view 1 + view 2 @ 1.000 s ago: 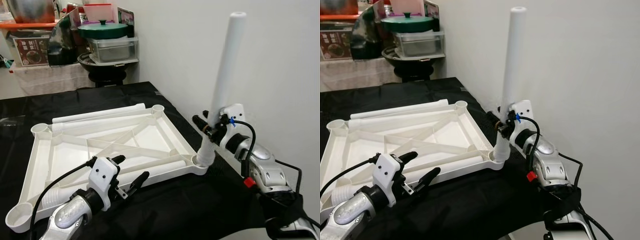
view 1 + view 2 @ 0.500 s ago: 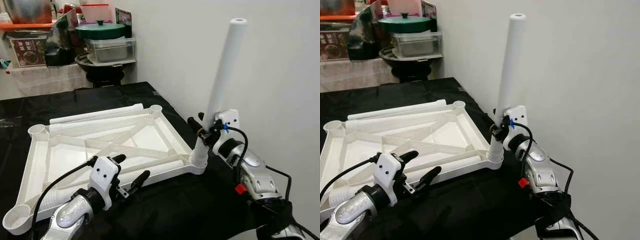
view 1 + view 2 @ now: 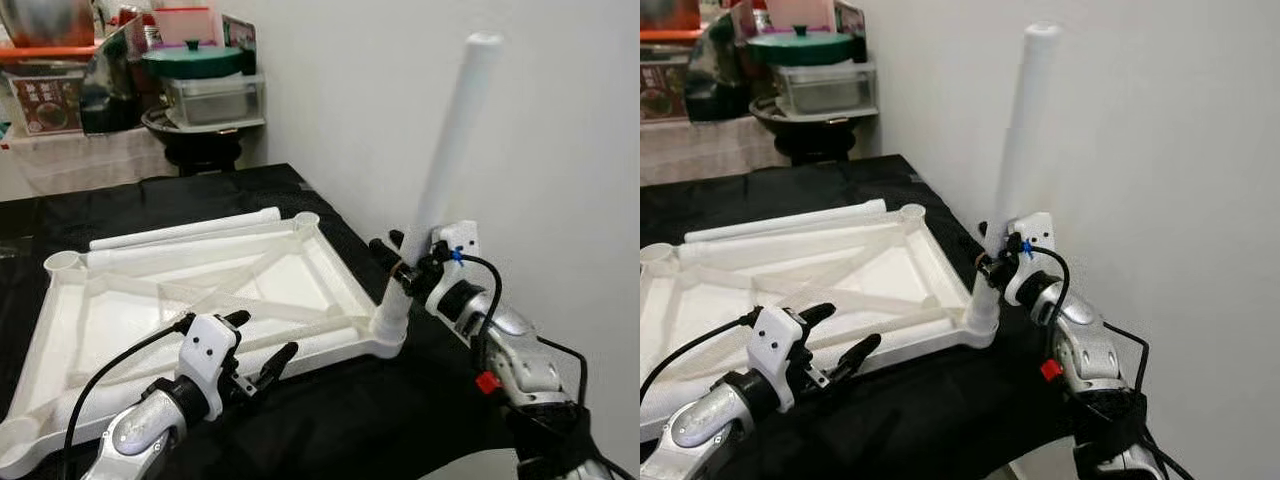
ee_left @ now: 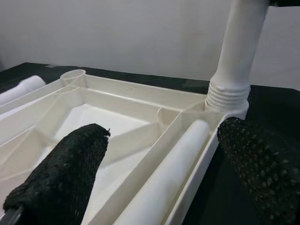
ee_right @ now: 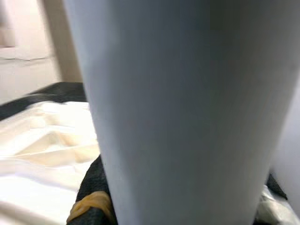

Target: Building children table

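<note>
Tabletop [image 3: 200,290]: laid upside down on the black worktop [image 3: 330,420], ribs up, round sockets at its corners.
Leg [image 3: 440,190]: stood nearly upright in the near right corner socket, tilted slightly, close to the white wall.
Right gripper [image 3: 405,262]: jaws clamped around the leg low down, just above the socket.
Left gripper [image 3: 262,350]: held at the tabletop's near edge, jaws spread wide, nothing gripped.
Spare legs: one [image 3: 185,228] laid along the far edge, another [image 4: 173,183] lying inside the near edge.
</note>
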Robot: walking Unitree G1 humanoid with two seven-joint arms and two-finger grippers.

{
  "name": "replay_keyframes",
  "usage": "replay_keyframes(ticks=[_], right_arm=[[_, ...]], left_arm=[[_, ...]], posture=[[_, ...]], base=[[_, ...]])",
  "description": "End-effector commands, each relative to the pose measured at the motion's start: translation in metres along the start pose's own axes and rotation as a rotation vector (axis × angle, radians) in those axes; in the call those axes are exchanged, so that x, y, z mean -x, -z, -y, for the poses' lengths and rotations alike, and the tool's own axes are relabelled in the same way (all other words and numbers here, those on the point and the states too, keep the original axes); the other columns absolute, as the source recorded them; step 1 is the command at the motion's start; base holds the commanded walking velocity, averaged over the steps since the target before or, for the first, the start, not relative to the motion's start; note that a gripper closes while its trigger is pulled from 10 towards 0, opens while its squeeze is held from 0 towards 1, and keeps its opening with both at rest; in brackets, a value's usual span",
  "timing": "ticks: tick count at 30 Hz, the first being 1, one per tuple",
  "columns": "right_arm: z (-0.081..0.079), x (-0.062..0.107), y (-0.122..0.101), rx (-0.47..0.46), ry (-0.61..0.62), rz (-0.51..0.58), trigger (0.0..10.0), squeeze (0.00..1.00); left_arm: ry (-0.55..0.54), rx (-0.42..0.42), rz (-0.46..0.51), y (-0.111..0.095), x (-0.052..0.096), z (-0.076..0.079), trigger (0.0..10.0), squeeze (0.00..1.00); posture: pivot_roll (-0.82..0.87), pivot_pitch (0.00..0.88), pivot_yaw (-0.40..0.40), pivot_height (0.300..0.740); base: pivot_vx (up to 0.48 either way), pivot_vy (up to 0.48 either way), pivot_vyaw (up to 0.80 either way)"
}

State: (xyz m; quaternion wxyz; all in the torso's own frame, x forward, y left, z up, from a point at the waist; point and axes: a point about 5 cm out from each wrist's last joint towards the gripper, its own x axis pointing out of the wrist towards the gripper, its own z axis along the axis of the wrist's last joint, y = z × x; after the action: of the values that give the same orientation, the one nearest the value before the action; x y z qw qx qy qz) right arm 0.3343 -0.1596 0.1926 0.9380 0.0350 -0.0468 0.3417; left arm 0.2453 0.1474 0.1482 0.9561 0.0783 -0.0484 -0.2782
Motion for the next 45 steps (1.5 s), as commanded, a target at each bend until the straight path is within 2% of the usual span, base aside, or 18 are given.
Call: replay_keyframes(ticks=[1, 3, 4, 6, 12, 15, 18, 20, 22, 23, 24, 27, 30, 45], right_arm=[[-0.022, -0.006, 0.009, -0.073, -0.146, -0.033, 0.0, 0.0], [-0.043, -0.004, 0.002, -0.056, -0.293, -0.018, 0.0, 0.0], [-0.043, -0.004, 0.002, -0.056, -0.293, -0.018, 0.0, 0.0], [-0.054, -0.003, 0.002, -0.047, -0.367, -0.015, 0.0, 0.0], [-0.063, -0.001, 0.015, -0.006, -0.426, -0.066, 0.0, 0.0], [-0.069, 0.001, 0.018, 0.009, -0.521, -0.12, 0.0, 0.0], [-0.068, 0.0, 0.018, 0.006, -0.545, -0.134, 0.0, 0.0], [-0.068, 0.001, 0.015, 0.002, -0.613, -0.144, 0.0, 0.0], [-0.068, 0.001, 0.014, -0.006, -0.655, -0.15, 0.0, 0.0], [-0.07, 0.001, 0.013, -0.02, -0.714, -0.15, 0.0, 0.0], [-0.073, -0.001, 0.011, -0.061, -0.767, -0.147, 0.0, 0.0], [-0.076, -0.006, 0.008, -0.114, -0.826, -0.133, 0.0, 0.0], [-0.078, -0.016, 0.01, -0.095, -0.832, -0.116, 0.0, 0.0], [-0.087, -0.017, 0.021, -0.116, -0.898, -0.118, 0.0, 0.0]], left_arm=[[0.01, 0.012, -0.023, 0.004, -0.001, 0.001, 10.0, 0.0], [0.006, 0.006, -0.027, 0.004, -0.002, -0.001, 10.0, 0.0], [0.006, 0.006, -0.027, 0.004, -0.002, -0.001, 10.0, 0.0], [-0.002, 0.003, -0.03, 0.005, -0.001, -0.003, 10.0, 0.0], [-0.009, 0.001, -0.032, 0.005, 0.0, -0.003, 10.0, 0.0], [-0.026, -0.006, -0.036, 0.006, 0.003, -0.007, 10.0, 0.0], [-0.033, -0.005, -0.037, 0.006, 0.004, -0.009, 10.0, 0.0], [-0.043, 0.0, -0.035, 0.006, 0.004, -0.011, 10.0, 0.0], [-0.044, 0.004, -0.032, 0.005, 0.004, -0.01, 10.0, 0.0], [-0.043, 0.007, -0.03, 0.005, 0.003, -0.009, 10.0, 0.0], [-0.04, 0.011, -0.029, 0.005, 0.003, -0.008, 10.0, 0.0], [-0.035, 0.015, -0.028, 0.005, 0.002, -0.005, 10.0, 0.0], [-0.034, 0.017, -0.026, 0.005, 0.002, -0.003, 10.0, 0.0], [-0.059, 0.022, -0.03, 0.005, 0.008, -0.007, 10.0, 0.0]], posture=[[0.07, 0.0, -0.044, 0.74], [0.07, 0.0, -0.045, 0.74], [0.07, 0.0, -0.045, 0.74], [0.07, 0.0, -0.049, 0.74], [0.08, 0.0, -0.051, 0.74], [0.08, 0.0, -0.058, 0.74], [0.09, 0.0, -0.06, 0.74], [0.09, 0.0, -0.065, 0.74], [0.09, 0.0, -0.065, 0.74], [0.09, 0.0, -0.068, 0.74], [0.1, 0.0, -0.069, 0.74], [0.1, 0.0, -0.072, 0.74], [0.11, 0.0, -0.075, 0.74], [0.13, 0.0, -0.083, 0.74]], base=[[0.0, 0.0, 0.0], [0.0, 0.0, 0.0], [0.0, 0.0, 0.0], [0.0, 0.0, 0.0], [0.0, 0.0, 0.0], [0.0, 0.0, 0.0], [0.0, 0.0, 0.0], [0.0, 0.0, 0.0], [0.0, 0.0, 0.0], [0.0, 0.0, 0.0], [0.0, 0.0, 0.0], [0.0, 0.0, 0.0], [0.0, 0.0, 0.0], [0.0, 0.0, 0.0]])
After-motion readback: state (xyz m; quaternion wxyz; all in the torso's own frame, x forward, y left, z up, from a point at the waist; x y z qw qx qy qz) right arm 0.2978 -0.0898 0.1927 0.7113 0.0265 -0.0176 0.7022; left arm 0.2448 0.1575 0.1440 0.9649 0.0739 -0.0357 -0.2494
